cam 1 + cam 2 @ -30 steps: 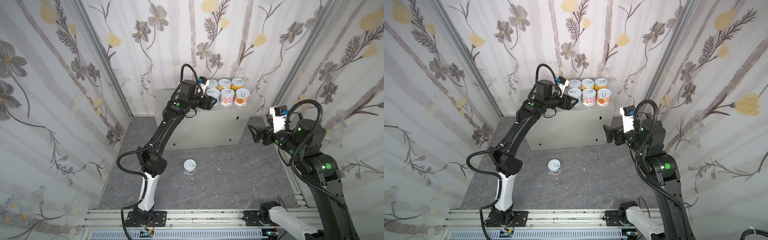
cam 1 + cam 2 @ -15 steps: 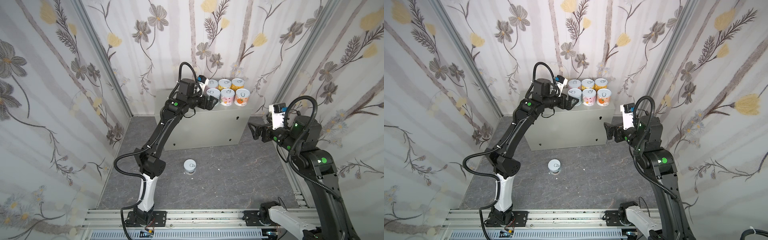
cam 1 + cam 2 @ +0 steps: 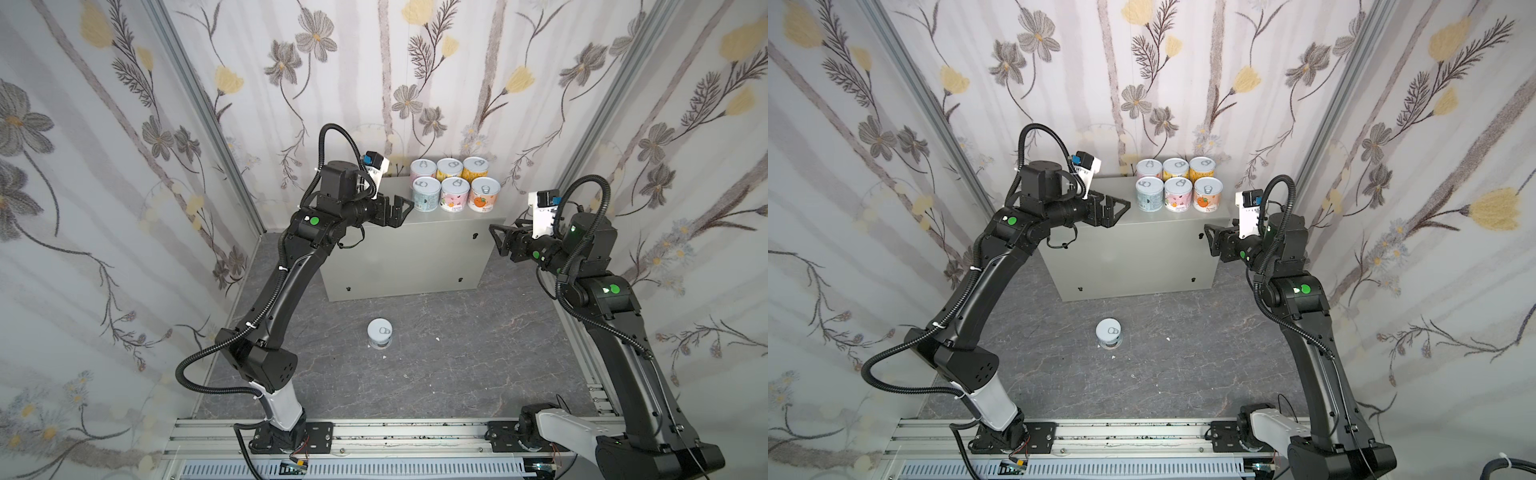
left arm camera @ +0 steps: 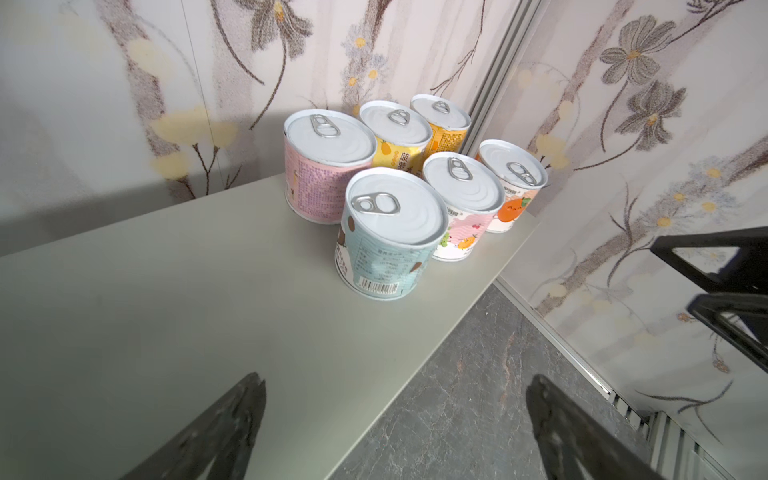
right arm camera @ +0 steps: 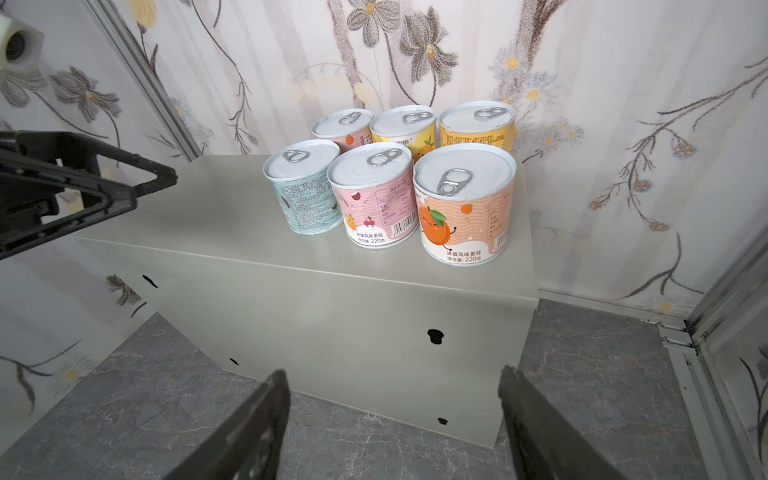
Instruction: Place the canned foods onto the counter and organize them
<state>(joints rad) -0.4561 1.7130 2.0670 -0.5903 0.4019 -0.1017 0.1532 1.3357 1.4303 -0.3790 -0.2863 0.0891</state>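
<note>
Currently, 6 of the 7 canned foods point(image 3: 1178, 195) are seen upright on the worktop point(image 3: 415, 257), packed in 2 rows of 3 at its back right corner in both top views. In the back row, against the wall point(image 3: 415, 62), a pink tin point(image 3: 423, 169), a yellow tin point(image 3: 449, 167) and an orange-yellow tin point(image 3: 476, 165) are lined up. Just in front of them, a light blue tin point(image 3: 426, 197), a fruit-print tin point(image 3: 455, 198) and an orange-print tin point(image 3: 483, 197) are set side by side. Neighbouring tins are placed very close together; whether they touch cannot be told. Every pull-tab lid is turned upward.

The 7th tin point(image 3: 379, 332) is found upright on the dark marbled floor point(image 3: 457, 353), well in front of the worktop's front edge and apart from the others.

The left end effector point(image 3: 405, 208) is held above the worktop's front edge, about midway along it, and is aimed at the light blue tin but kept short of it. In the left wrist view the left end effector point(image 4: 395, 386) is shown with its jaws spread wide and nothing gripped.

The right end effector point(image 3: 496, 241) is held beyond the worktop's right edge, over the floor, and is turned toward the worktop. In the right wrist view the right end effector point(image 5: 390, 374) is shown with its fingers apart and nothing between them.
</note>
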